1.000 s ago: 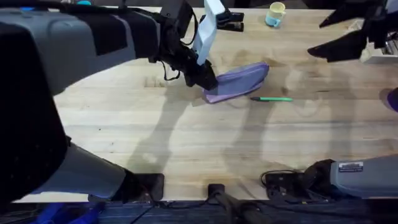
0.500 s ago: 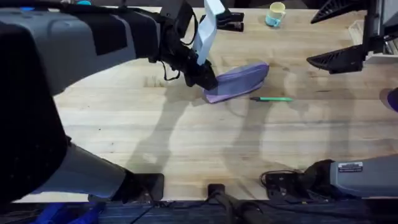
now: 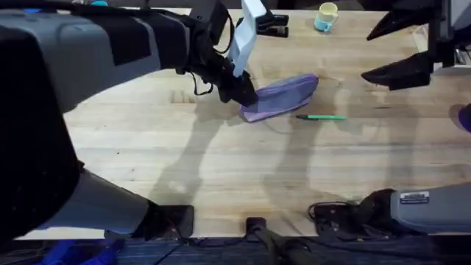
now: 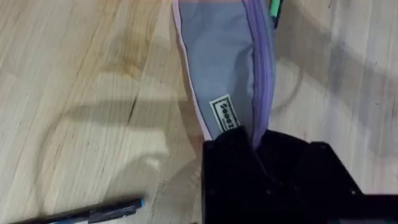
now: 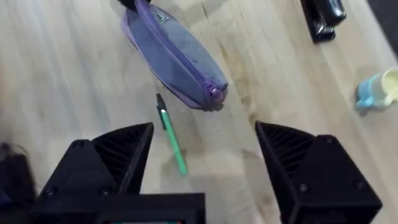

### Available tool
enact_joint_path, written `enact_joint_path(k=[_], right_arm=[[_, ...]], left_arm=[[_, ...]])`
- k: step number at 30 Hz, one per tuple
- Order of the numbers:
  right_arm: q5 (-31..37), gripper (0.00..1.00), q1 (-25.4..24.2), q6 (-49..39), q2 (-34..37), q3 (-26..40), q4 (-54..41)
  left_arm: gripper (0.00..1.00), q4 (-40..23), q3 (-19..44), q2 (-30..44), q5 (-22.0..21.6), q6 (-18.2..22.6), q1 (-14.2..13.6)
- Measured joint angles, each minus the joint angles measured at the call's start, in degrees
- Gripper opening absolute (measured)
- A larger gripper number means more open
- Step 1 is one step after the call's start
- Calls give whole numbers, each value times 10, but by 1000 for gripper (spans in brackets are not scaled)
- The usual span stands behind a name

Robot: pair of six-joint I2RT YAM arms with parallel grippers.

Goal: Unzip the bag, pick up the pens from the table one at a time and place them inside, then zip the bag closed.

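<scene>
Working from the table (image 3: 221, 177) down, I see the bag (image 3: 283, 94) lying on its side near the far middle of the wood, its zipper running along the upper edge and apparently not yet opened. It looks soft and light, so I judge it will crumple and slide unless one end is pinned; the end seam is the place to hold it, with the zipper pull taken at the opposite tip. My left gripper (image 4: 255, 146) is doing that now, jaws pressed together on the bag's near end, fabric pinched between them in the left wrist view. My right gripper (image 5: 205, 162) hangs high over the table's far right side, jaws spread wide and holding nothing, looking down on the bag and the green pen (image 3: 321, 116), which lies just beside the bag's long edge. The dark pen (image 4: 87, 213) rests on the wood near the pinned end. Both pens look slim, hard and prone to rolling, so I would grip each mid-barrel.
</scene>
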Motion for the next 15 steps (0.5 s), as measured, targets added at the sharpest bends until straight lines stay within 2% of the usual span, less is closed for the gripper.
enact_joint_path(k=[7, 11, 14, 15], right_arm=[[-3, 996, 0, 124, 2, 0, 7], [-29, 996, 0, 168, 25, 1, 7], [-66, 880, 0, 190, 54, 1, 7], [-78, 872, 0, 196, 64, 1, 8]], left_arm=[[42, 0, 0, 0, 0, 0, 0], [42, 0, 0, 0, 0, 0, 0], [42, 0, 0, 0, 0, 0, 0], [42, 0, 0, 0, 0, 0, 0]])
